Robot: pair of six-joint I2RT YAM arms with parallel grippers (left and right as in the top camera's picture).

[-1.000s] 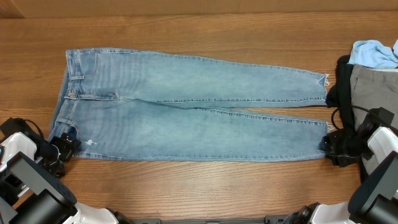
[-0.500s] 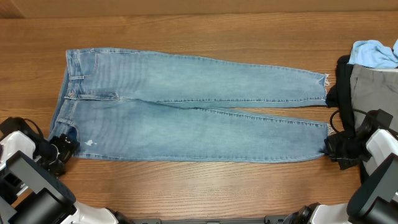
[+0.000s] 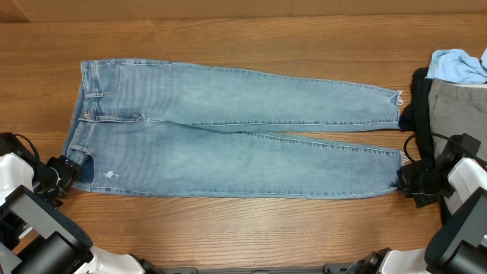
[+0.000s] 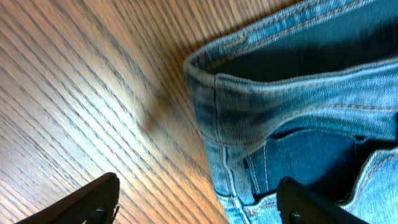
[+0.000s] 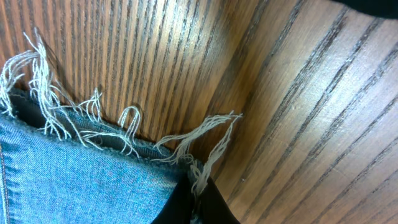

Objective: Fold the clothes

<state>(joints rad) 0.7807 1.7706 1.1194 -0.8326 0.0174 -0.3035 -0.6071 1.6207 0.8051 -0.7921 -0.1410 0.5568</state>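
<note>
Faded light-blue jeans (image 3: pixel 228 137) lie flat on the wooden table, waist to the left, both legs stretched to the right. My left gripper (image 3: pixel 64 172) sits at the near corner of the waistband (image 4: pixel 261 106). It is open (image 4: pixel 199 205), with one finger over bare wood and the other over the denim. My right gripper (image 3: pixel 401 180) is at the frayed hem of the near leg. Its black fingers are shut (image 5: pixel 196 202) on the hem corner, and loose white threads (image 5: pixel 205 134) stick out above them.
A pile of other garments lies at the right edge: sky-blue (image 3: pixel 458 65), grey (image 3: pixel 455 113) and black (image 3: pixel 419 103). Bare wooden table (image 3: pixel 243 38) runs along the far side and in front of the jeans.
My right gripper has shut on the hem corner. The left gripper has slid a little left, off the waist corner, and its jaws have narrowed slightly.
</note>
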